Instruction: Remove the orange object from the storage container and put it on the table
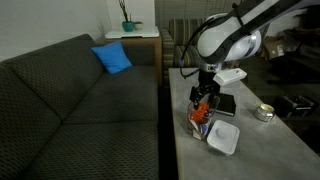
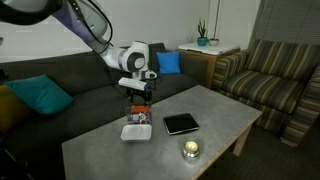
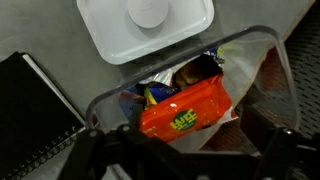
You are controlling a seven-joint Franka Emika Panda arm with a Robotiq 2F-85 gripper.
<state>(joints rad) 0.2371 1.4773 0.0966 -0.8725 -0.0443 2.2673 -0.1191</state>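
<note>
**Orange object in the clear box, pincer spread wide above it**

Orange object [image 3: 185,108] lies tilted inside the storage container [image 3: 272,70], with green markings on its upper face. It rests on other small items, one of them blue [image 3: 150,95]. The wrist view shows this best. The same view shows the two dark fingers [image 3: 95,150] standing far apart, one towards each side of the box, with neither touching the orange piece. The pincer [image 1: 204,97] is released and grips nothing.

In both exterior views the pincer points straight down, just over the container's open top. They also show where the box stands: near the long edge of the counter [image 1: 190,155] that runs along the dark sofa [image 1: 70,110]. A white lid [image 1: 222,138] lies just beside the box. A black notebook [image 2: 181,124] lies flat close by, further in from that edge. A round tin [image 2: 190,150] sits well apart, near the opposite long edge, and is out of the wrist view.
</note>
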